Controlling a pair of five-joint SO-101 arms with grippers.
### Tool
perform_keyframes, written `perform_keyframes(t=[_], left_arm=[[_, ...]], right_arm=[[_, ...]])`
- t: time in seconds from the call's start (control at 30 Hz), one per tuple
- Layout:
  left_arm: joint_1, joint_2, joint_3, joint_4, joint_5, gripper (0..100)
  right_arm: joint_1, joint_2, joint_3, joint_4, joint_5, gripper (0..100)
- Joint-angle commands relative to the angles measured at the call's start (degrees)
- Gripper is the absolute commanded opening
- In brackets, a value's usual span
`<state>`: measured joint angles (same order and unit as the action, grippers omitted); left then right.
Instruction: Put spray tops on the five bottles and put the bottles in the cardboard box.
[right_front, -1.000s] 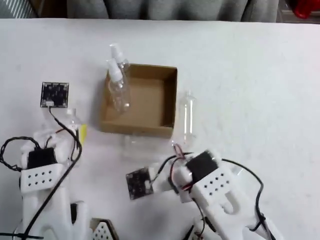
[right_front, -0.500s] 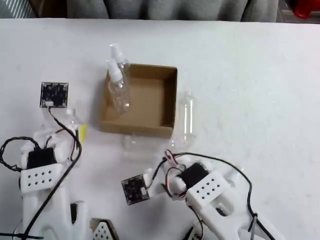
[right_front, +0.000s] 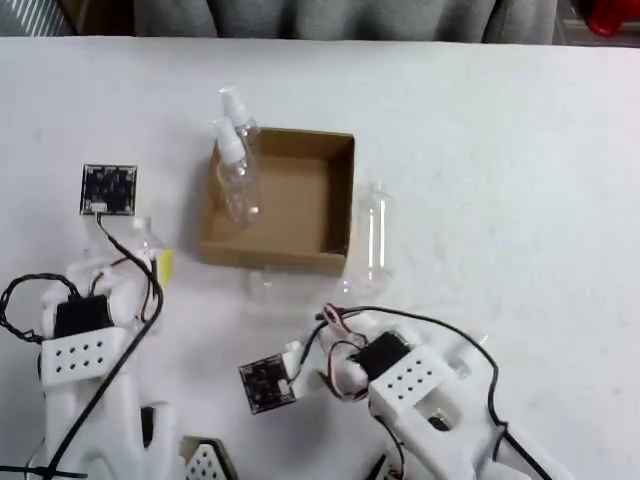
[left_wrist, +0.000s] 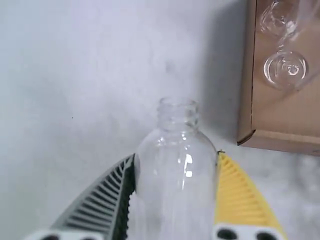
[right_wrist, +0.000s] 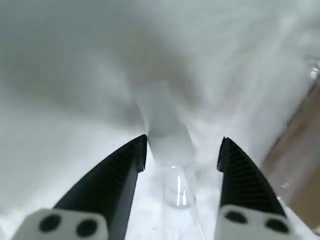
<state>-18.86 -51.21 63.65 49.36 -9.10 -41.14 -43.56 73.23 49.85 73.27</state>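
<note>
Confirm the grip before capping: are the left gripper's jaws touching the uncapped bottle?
Touching. In the left wrist view the left gripper has both jaws pressed against the uncapped bottle, no gap.

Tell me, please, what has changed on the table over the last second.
The right arm drew back toward the near edge of the table, away from the cardboard box, with the right gripper open. The left gripper stayed shut on the topless bottle; the box, its two capped bottles and the bottle beside it kept still.
</note>
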Motion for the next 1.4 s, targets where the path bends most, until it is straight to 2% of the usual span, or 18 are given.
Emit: perform_keyframes(t=[0.0,0.17,0.3,0.4,0.77,0.93,1.1,1.2,1.37], left_arm=[[-0.48,-0.31,-0.35,-1.58,0.26,5],[-0.48,-0.31,-0.35,-1.58,0.26,5],[-0.48,-0.31,-0.35,-1.58,0.26,5],[-0.48,-0.31,-0.26,-1.58,0.26,5],[-1.98,-0.75,0.97,-2.73,0.35,5],[-2.07,-0.75,-0.62,-2.46,0.35,5],[-2.07,-0.75,-2.81,-2.29,0.7,6],[-1.89,-3.12,-3.34,-2.29,0.88,5],[-0.04,-13.76,-3.69,1.67,0.88,6]], right_arm=[[-0.31,5.76,-0.44,-5.49,0.18,20.4],[1.54,11.47,-3.52,-6.9,0.18,18.7],[1.19,12.44,-4.04,-7.16,0.09,1.8],[1.54,12.26,-4.4,-6.99,-1.14,2.0],[16.04,-1.01,-22.42,7.69,-23.82,1.6],[23.78,-2.24,-31.3,13.14,-37.8,1.6],[35.03,-2.77,-35.08,13.32,-52.92,1.6],[38.64,-2.77,-35.08,13.41,-58.11,1.8],[39.52,-2.86,-35.25,13.05,-62.51,1.8]])
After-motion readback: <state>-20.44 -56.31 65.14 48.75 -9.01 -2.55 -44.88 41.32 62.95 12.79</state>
